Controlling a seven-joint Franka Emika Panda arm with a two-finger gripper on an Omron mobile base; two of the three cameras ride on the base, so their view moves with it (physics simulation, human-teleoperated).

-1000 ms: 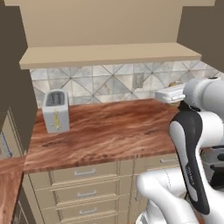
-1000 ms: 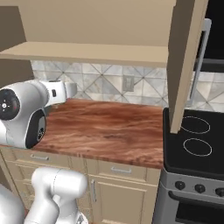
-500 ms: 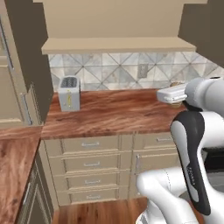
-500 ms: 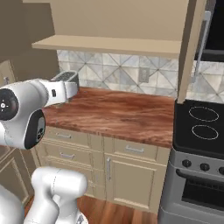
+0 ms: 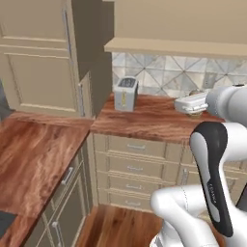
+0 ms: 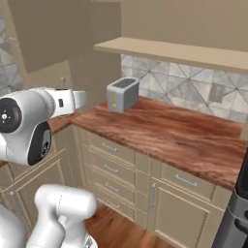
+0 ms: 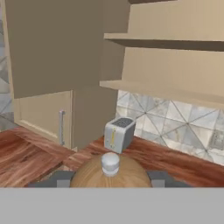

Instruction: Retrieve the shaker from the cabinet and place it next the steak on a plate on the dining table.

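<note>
The shaker (image 7: 110,171), a brown wooden body with a pale knob, sits between my gripper's (image 7: 110,180) dark fingertips (image 7: 61,178), which are shut on it. From the left base view the gripper (image 5: 193,108) hangs over the worktop's right part with the brown shaker (image 5: 195,114) just under the white hand. The cabinet (image 7: 166,89) with its tan shelf board (image 5: 178,46) hangs above the tiled wall, well away from the hand. The steak, the plate and the dining table are out of view.
A silver toaster (image 5: 125,93) (image 6: 122,93) stands on the reddish worktop (image 6: 164,131) over cream drawers (image 5: 137,159). A second worktop (image 5: 34,154) runs along the left beside a tall cupboard (image 5: 38,58). A dark stove edge (image 6: 237,213) shows at lower right.
The whole picture has shifted: the base has backed away from the counter and turned left, so the counter looks farther and the corner cupboard came into view. The gripper stays shut on the shaker.
</note>
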